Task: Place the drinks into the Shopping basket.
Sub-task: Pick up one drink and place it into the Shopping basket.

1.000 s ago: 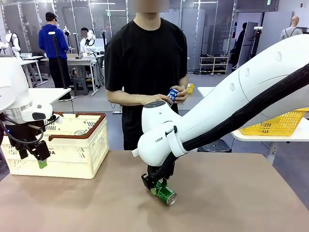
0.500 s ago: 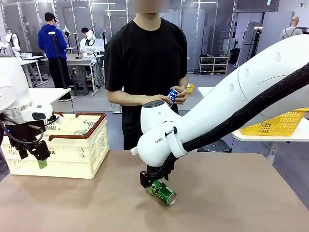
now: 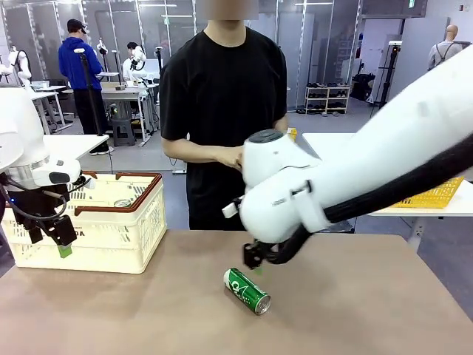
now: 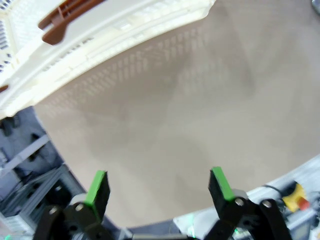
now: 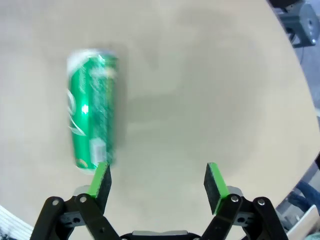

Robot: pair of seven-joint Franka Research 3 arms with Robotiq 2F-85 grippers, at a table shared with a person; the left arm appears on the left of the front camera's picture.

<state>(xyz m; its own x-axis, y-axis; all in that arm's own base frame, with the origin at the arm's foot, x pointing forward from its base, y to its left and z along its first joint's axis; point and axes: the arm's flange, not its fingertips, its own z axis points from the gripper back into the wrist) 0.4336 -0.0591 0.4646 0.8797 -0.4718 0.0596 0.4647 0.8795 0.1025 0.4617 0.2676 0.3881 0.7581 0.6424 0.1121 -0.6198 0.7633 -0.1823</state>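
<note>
A green can (image 3: 247, 290) lies on its side on the brown table, near the front middle. My right gripper (image 3: 255, 262) hangs just above and behind it, open and holding nothing. In the right wrist view the green can (image 5: 92, 110) lies blurred ahead of the left finger, outside the open right gripper (image 5: 157, 182). The cream Shopping basket (image 3: 111, 235) stands at the table's left, and the round top of a can (image 3: 122, 203) shows inside it. My left gripper (image 3: 63, 244) hangs open in front of the basket's left end. In the left wrist view the left gripper (image 4: 157, 187) is over bare table, below the basket (image 4: 125, 25).
A person in black stands at the far side, hands at waist height partly behind my right arm (image 3: 355, 185); any can held there is hidden. A yellow mesh basket (image 3: 432, 194) sits on a white side table at the right. Bare table lies right of the green can.
My right gripper has risen off the green can and swung up and to the right; the can stays lying on the table. The arm now covers the person's blue can. My left arm is still.
</note>
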